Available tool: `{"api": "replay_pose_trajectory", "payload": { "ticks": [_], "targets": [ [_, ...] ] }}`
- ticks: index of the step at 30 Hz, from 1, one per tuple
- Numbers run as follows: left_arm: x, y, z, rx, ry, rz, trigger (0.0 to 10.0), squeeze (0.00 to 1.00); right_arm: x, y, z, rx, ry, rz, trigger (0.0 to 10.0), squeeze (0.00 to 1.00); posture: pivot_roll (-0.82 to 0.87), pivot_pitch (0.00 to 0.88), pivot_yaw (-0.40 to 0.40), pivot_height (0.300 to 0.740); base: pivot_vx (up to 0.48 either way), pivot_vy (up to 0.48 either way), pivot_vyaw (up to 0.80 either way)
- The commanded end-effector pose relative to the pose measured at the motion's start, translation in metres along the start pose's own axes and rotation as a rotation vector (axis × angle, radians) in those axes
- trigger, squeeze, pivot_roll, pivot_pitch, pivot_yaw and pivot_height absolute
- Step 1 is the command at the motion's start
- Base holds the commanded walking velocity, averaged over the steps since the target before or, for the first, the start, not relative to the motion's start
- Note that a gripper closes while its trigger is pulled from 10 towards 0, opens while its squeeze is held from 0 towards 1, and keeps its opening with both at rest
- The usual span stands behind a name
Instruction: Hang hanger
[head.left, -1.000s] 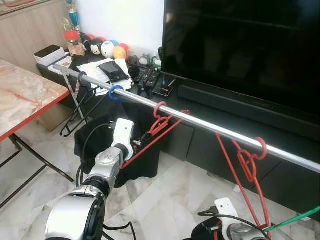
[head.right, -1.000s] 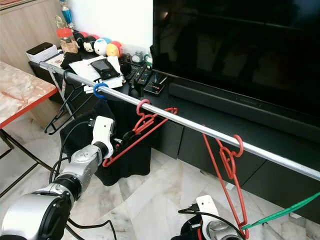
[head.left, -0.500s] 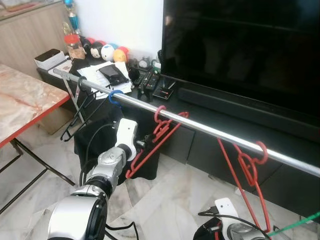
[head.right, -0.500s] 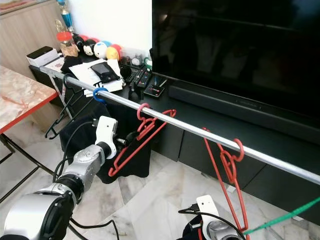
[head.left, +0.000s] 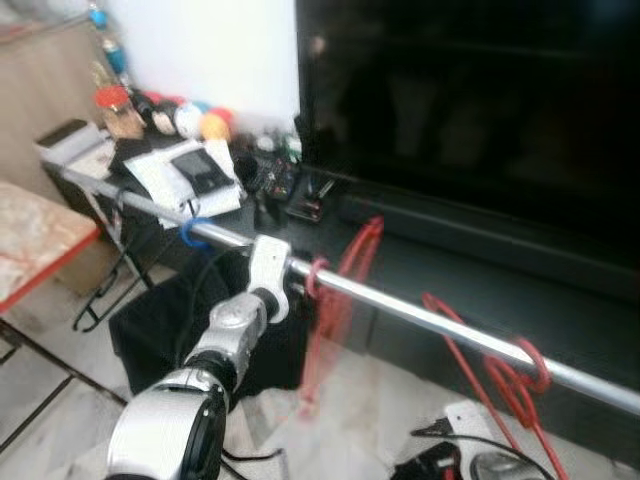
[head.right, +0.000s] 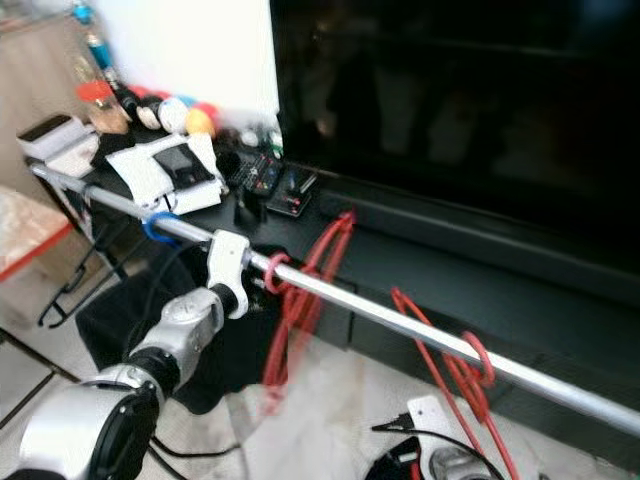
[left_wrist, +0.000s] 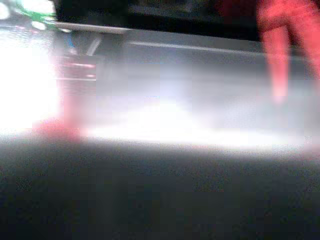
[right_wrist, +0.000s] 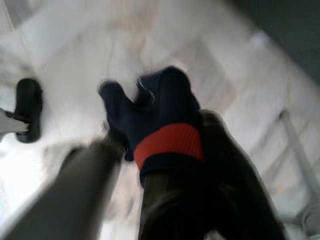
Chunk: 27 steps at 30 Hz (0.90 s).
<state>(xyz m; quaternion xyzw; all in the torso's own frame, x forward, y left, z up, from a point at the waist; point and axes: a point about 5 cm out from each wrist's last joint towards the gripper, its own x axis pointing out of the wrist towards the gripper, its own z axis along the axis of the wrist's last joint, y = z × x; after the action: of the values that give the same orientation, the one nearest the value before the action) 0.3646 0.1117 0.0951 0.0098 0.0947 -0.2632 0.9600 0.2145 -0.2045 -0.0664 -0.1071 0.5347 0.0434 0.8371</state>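
Two red hangers hang on the rail. The left gripper touches one; its fingers can't be seen clearly.

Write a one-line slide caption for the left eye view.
Robot's left arm reaches up to a metal rail where a red hanger hangs before a dark television.

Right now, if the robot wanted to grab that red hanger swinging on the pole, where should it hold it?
Probably the hanger's long straight side, coming from the robot's own side of the pole. The hook is wrapped over the pole with the left arm's wrist right beside it, while the side hangs free below. It looks blurred, so waiting seems wise.
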Motion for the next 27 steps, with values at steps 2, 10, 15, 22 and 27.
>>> {"api": "replay_pose_trajectory", "payload": {
  "ticks": [2,10,15,22,27],
  "targets": [
    [-0.005,0.002,-0.012,0.014,0.058,0.004,10.0,0.00,0.001,0.003,-0.004,-0.004,0.010,0.011,10.0,0.00,-0.04,0.000,-0.013,0.740,0.000,0.000,0.00],
    [-0.017,0.012,-0.024,0.027,0.074,0.020,10.0,0.00,0.001,0.003,-0.004,-0.007,0.010,0.012,10.0,0.00,-0.04,0.000,-0.013,0.740,0.000,0.000,0.00],
    [-0.027,0.013,-0.032,0.039,0.072,-0.063,10.0,0.00,0.001,0.003,-0.004,-0.010,0.010,0.011,10.0,0.00,-0.03,0.000,-0.013,0.740,0.000,0.000,0.00],
    [-0.051,0.021,-0.034,0.144,0.059,-0.128,10.0,0.00,0.001,0.003,-0.004,-0.018,0.012,0.012,10.0,0.00,-0.02,0.000,-0.017,0.740,0.000,0.000,0.00],
    [-0.065,0.025,-0.028,0.157,0.022,-0.116,10.0,0.00,0.001,0.003,-0.004,-0.026,0.013,0.014,10.0,0.00,-0.01,0.000,-0.018,0.740,0.000,0.000,0.00]
  ]
}}
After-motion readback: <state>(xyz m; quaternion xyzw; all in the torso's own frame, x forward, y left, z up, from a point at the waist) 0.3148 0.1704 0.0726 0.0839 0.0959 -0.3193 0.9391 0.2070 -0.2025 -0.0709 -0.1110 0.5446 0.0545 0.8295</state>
